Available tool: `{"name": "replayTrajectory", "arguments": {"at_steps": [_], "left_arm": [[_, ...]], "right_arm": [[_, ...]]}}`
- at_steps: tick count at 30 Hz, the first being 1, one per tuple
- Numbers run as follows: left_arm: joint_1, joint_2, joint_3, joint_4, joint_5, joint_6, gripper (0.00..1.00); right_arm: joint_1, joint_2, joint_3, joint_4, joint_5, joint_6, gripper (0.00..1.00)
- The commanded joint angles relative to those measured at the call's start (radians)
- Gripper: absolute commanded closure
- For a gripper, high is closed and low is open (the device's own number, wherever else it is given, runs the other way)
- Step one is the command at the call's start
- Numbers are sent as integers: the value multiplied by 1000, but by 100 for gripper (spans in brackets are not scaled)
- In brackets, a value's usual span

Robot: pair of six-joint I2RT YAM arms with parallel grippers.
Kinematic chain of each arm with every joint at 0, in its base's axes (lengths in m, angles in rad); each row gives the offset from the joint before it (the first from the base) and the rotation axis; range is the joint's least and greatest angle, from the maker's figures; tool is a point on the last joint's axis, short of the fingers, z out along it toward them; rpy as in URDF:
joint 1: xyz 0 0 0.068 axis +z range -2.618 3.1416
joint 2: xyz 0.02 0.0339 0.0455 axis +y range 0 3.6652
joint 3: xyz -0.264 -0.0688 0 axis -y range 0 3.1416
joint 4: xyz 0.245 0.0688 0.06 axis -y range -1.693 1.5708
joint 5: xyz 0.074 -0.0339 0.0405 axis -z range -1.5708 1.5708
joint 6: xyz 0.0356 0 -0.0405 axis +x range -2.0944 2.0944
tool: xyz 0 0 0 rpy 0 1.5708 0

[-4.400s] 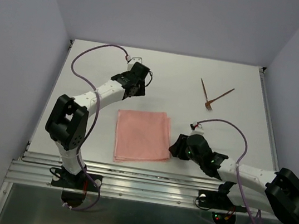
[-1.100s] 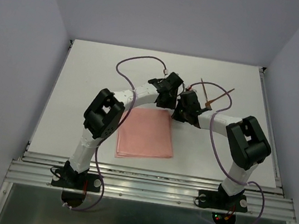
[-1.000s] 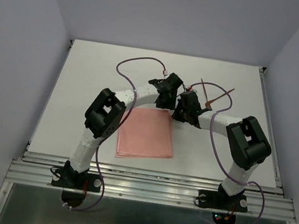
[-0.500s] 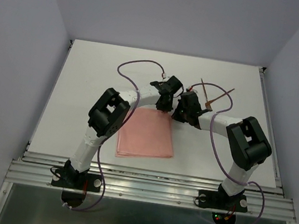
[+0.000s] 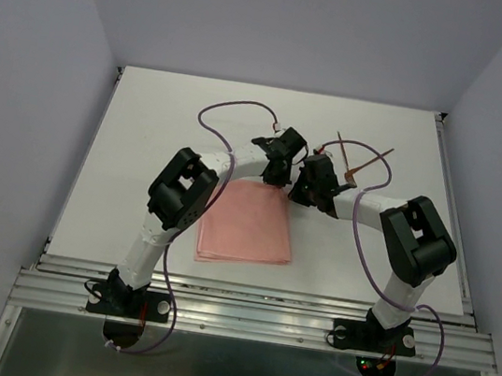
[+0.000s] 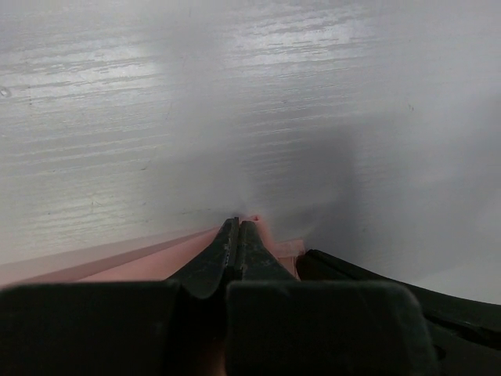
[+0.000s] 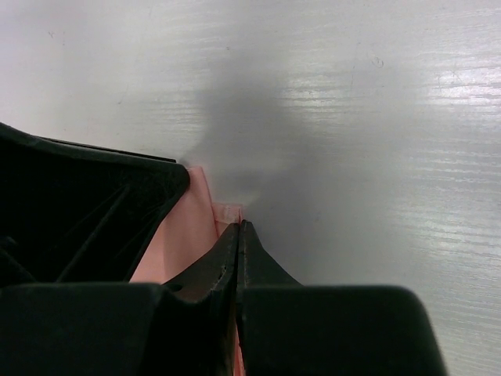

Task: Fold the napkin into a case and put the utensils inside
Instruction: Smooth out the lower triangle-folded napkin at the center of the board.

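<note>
Napkin (image 5: 245, 230) flat, folded square, mid-table (image 5: 145, 134), nearer near edge. Left gripper (image 6: 238, 229) jaws clamped on its far-right corner, pink cloth poking past tips. Right gripper (image 7: 238, 230) jaws pressed together at same corner; pinching or just touching, can't tell. Utensils (image 5: 354, 162) crossed toward far-right corner, apart from napkin.

Left end effector (image 5: 280, 182) covers the napkin (image 5: 243, 227) corner.

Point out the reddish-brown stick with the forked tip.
The thin reddish-brown stick slanting rightward; its near end widens into a fork. The steeper stick is plain.
</note>
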Motion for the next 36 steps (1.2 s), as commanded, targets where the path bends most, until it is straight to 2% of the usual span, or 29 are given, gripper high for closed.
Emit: {"name": "replayTrajectory", "arguments": {"at_steps": [1, 11, 23, 29, 36], "left_arm": [[-7, -93, -32, 42, 21, 23, 100], [-7, -118, -95, 106, 136, 26, 100], [-7, -171, -141, 142, 184, 45, 100], [-7, -170, -155, 176, 262, 45, 100], [-9, -132, -155, 182, 283, 55, 100]], "right_arm": [[1, -2, -33, -40, 6, 10, 99], [1, -26, -48, -40, 32, 33, 99], [1, -54, -76, -4, 54, 40, 99], [1, -62, -81, -2, 63, 41, 99], [1, -60, -84, 0, 69, 41, 99]]}}
